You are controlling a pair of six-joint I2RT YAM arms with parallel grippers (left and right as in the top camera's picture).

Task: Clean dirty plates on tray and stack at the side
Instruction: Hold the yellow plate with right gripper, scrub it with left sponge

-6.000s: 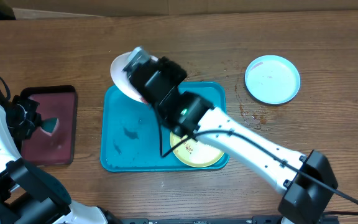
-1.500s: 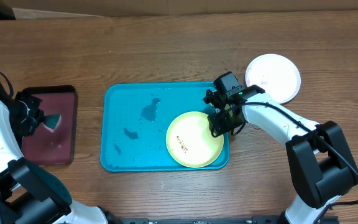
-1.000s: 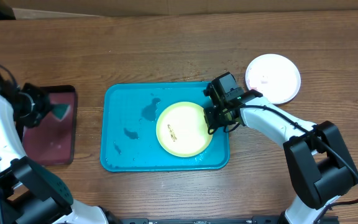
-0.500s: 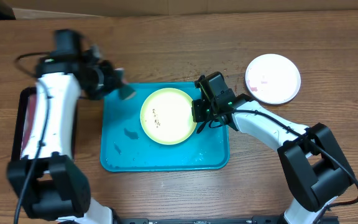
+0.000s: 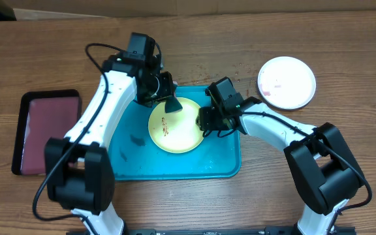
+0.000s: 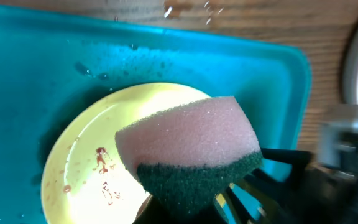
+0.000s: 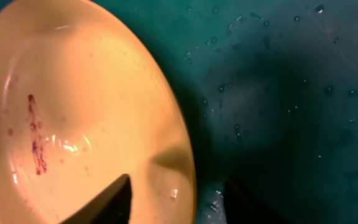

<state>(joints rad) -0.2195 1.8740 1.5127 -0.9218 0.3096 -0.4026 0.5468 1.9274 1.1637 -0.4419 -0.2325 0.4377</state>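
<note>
A pale yellow-green plate (image 5: 173,125) with reddish smears lies in the teal tray (image 5: 129,156), toward its upper middle. My left gripper (image 5: 168,98) is shut on a pink sponge with a dark green scouring side (image 6: 188,149), which hovers just over the plate's (image 6: 82,162) upper part. My right gripper (image 5: 204,121) is at the plate's right rim. In the right wrist view its jaws (image 7: 176,190) stand apart astride the rim, one finger over the plate (image 7: 73,93) and one over the tray (image 7: 291,93), with gaps on both sides. A white plate (image 5: 286,82) rests on the table to the right.
A black-rimmed maroon tray (image 5: 44,130) lies at the far left of the wooden table. Water drops and dark wet patches mark the teal tray floor (image 5: 136,139). A brown cardboard edge (image 5: 96,12) runs along the table's back.
The left arm swung from the maroon tray to the teal tray, bringing the sponge over the plate. The right gripper slid the yellow-green plate leftward and upward, then parted its jaws.
</note>
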